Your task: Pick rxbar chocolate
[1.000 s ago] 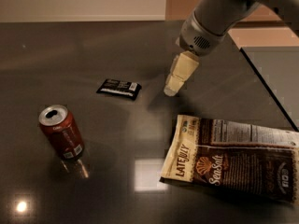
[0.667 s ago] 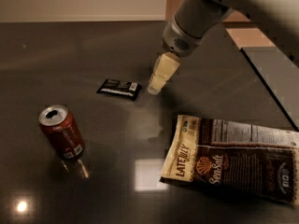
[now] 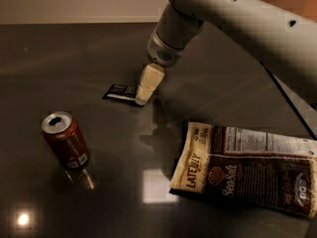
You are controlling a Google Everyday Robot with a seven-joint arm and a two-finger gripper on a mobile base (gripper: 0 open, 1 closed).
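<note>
The rxbar chocolate is a small flat black wrapper with white text, lying on the dark table left of centre. My gripper hangs from the grey arm that reaches in from the upper right. Its cream-coloured fingertips point down at the bar's right end and cover that end. They are above the bar and do not touch it.
A red soda can stands upright at the front left. A large brown "Late July" chip bag lies flat at the front right. The table's right edge runs diagonally behind the bag.
My gripper has moved left and down, from right of the bar to over the bar's right end. The bar, can and bag have not moved.
</note>
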